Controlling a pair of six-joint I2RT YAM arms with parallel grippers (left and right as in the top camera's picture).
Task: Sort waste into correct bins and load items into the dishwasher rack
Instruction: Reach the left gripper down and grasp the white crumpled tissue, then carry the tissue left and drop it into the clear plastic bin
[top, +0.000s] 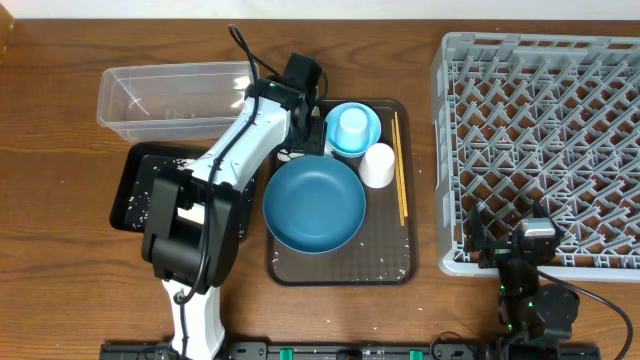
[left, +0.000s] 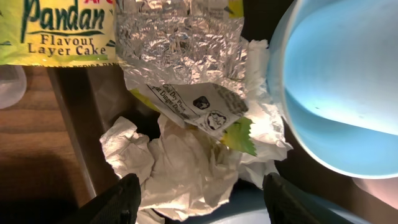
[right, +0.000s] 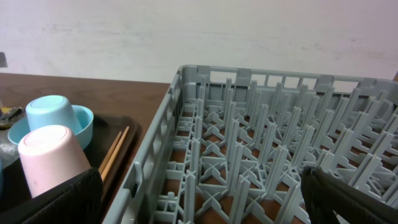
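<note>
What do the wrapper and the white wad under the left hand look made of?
The wrapper looks like metallised plastic film: silvery, shiny, finely creased inside, printed outside. The tissue looks like soft matte paper: loose crumpled folds, ragged edges.

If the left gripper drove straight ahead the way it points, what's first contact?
Probably the crumpled white tissue, lying between its jaws; the yellow-green printed wrapper sits just beyond. Depth unclear.

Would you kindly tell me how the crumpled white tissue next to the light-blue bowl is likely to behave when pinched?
The crumpled tissue looks soft and light, so it will probably squash and lift easily. The wrapper overlaps it, so that may drag along.
</note>
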